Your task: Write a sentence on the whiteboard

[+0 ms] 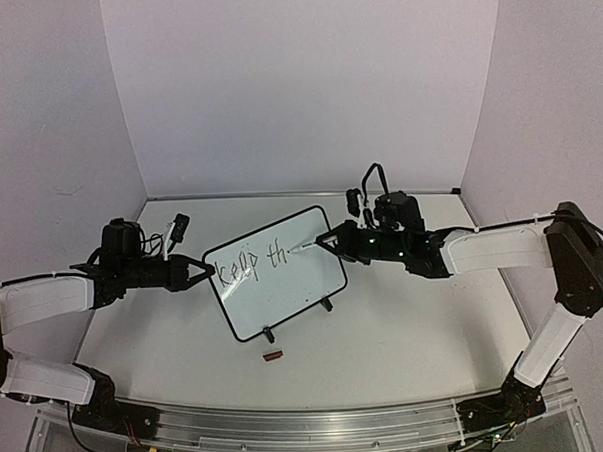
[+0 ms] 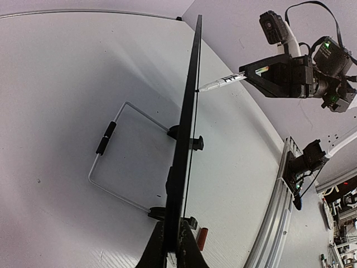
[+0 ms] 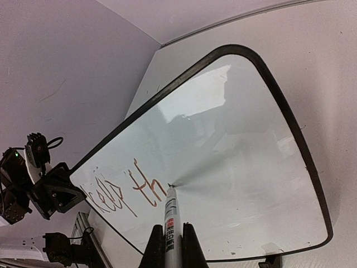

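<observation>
Top external: high, behind arm bases, looks down and forward across table (image 1: 416, 331); far, wide, whiteboard (image 1: 276, 272) face-on mid-frame. Left wrist: very near whiteboard's left edge, sights along it edge-on toward right gripper (image 2: 250, 73) and marker (image 2: 223, 81). Right wrist: close behind marker, faces written side, left gripper (image 3: 68, 181) at far edge. All three share whiteboard; each wrist view catches opposite arm.

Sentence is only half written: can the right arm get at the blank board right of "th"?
Probably yes: the marker in the right gripper touches the whiteboard beside the sentence, and the left gripper clamps only the opposite edge.
</observation>
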`<state>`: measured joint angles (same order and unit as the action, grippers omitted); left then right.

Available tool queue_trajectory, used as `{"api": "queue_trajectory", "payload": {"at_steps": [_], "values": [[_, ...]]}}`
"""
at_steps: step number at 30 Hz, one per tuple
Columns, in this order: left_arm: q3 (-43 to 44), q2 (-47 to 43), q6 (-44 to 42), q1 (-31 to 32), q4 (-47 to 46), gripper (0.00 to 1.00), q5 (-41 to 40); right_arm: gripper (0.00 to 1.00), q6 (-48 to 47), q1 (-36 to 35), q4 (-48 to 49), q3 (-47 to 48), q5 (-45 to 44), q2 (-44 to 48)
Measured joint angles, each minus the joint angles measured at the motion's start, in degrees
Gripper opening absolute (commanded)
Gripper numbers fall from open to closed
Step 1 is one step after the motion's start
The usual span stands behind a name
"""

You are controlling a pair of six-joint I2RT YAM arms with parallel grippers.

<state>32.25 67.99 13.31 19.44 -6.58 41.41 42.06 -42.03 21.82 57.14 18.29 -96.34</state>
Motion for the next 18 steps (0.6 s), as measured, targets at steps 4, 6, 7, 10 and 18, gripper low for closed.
{"api": "queue_trajectory", "payload": {"at_steps": [4, 6, 7, 10, 18], "values": [[0.00, 0.00, -0.01, 0.00, -0.01, 0.00, 0.00, 0.00, 0.00, 0.01, -0.02, 0.00, -0.58, 0.23], [0.00, 0.00, -0.01, 0.00, -0.01, 0.00, 0.00, 0.00, 0.00, 0.01, -0.02, 0.00, -0.88, 0.37], [0.00, 0.00, -0.01, 0.00, -0.01, 0.00, 0.00, 0.00, 0.00, 0.01, -0.02, 0.00, -1.02, 0.46], [0.00, 0.00, -0.01, 0.00, -0.01, 0.00, 0.00, 0.00, -0.01, 0.10, -0.03, -0.02, -1.36, 0.66], [0.00, 0.00, -0.01, 0.00, -0.01, 0.00, 0.01, 0.00, -0.06, 0.60, -0.05, 0.06, -1.37, 0.90]]}}
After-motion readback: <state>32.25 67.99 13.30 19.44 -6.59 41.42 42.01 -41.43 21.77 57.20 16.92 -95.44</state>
